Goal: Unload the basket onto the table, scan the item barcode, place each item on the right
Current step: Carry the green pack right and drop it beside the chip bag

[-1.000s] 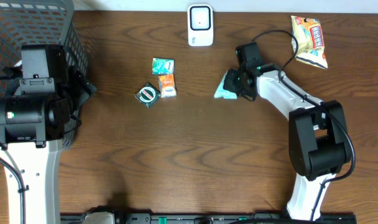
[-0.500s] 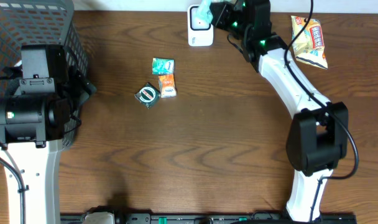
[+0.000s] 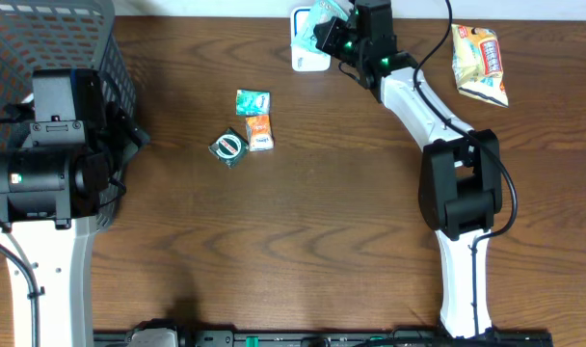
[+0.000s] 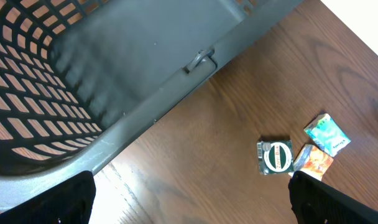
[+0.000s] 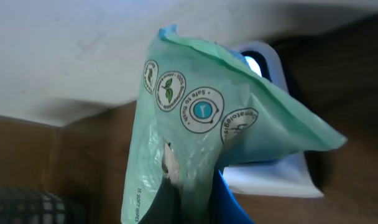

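The item is a mint-green pack of soft wipes [image 3: 322,16], and my right gripper [image 3: 337,33] is shut on it at the table's back edge. The pack hangs just over the white barcode scanner [image 3: 303,60]. In the right wrist view the pack [image 5: 201,124] fills the middle, pinched at its lower end by my right gripper [image 5: 204,202]. The scanner [image 5: 282,177] shows white behind it. No barcode shows on the pack's visible face. My left gripper [image 4: 192,205] is open over bare wood beside the basket, holding nothing.
A grey mesh basket [image 3: 42,39] stands at the far left, under my left arm. Three small packets lie left of centre: teal [image 3: 253,101], orange [image 3: 260,132], dark green [image 3: 228,146]. A snack bag [image 3: 479,63] lies at the back right.
My right arm has carried the wipes pack from mid-table up and back to the scanner, then edged it slightly left. The left arm has not moved.
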